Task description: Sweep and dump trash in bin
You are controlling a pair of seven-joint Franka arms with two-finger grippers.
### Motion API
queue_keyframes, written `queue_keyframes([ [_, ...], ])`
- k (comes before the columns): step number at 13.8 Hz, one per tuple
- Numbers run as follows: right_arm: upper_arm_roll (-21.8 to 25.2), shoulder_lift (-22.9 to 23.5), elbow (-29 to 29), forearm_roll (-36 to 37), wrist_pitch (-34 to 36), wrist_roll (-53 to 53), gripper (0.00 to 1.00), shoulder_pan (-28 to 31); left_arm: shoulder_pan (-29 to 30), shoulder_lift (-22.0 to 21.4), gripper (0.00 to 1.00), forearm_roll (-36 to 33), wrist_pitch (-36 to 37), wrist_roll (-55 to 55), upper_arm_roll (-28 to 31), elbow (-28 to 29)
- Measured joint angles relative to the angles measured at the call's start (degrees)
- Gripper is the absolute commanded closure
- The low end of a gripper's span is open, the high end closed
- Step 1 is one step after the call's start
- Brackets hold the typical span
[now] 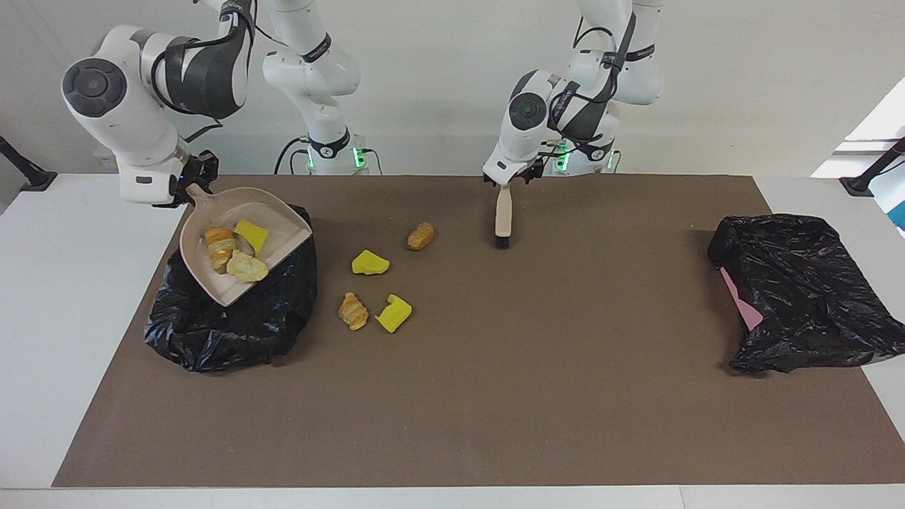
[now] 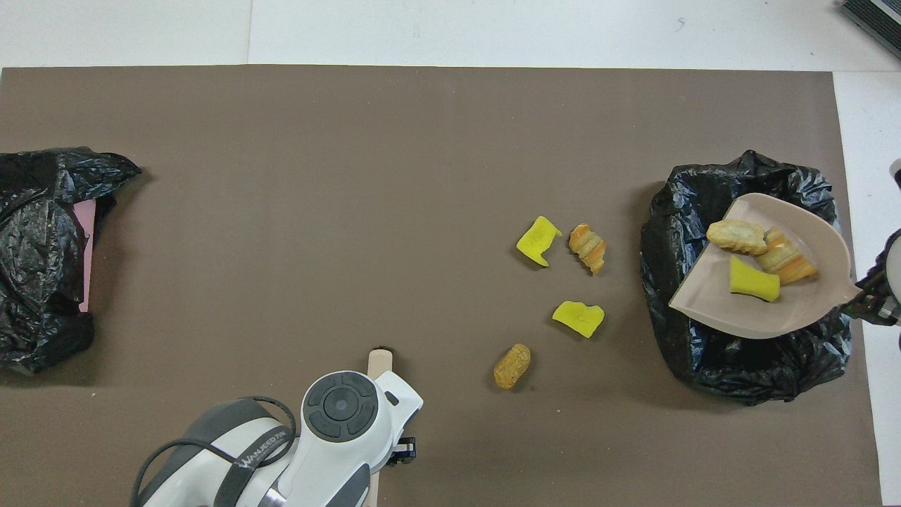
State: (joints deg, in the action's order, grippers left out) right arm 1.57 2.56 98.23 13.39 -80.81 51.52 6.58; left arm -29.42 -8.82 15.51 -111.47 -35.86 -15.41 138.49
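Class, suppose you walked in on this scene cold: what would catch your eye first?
Probably the beige dustpan, held up by the right gripper over the black bin bag at the right arm's end, carrying three bits of trash. Then four bright bits of trash loose on the brown mat beside the bag.
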Motion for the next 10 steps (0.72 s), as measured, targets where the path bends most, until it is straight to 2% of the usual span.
queue_keyframes([
  [3,-0.43,1.38,-2.61,1.4,4.49,-2.47,1.0,-0.42,0.86,0.32,0.0,0.03,-0.23,0.01,0.25,-0.25],
  [5,-0.6,4.4,-6.29,2.06,7.88,-2.68,1.0,-0.63,2.92,0.86,0.0,0.05,-0.4,0.03,0.32,-1.4],
  [10,-0.64,12.99,-18.14,5.35,15.66,-3.05,1.0,-2.91,12.08,3.75,0.0,-2.88,-0.42,1.15,0.66,-9.81],
])
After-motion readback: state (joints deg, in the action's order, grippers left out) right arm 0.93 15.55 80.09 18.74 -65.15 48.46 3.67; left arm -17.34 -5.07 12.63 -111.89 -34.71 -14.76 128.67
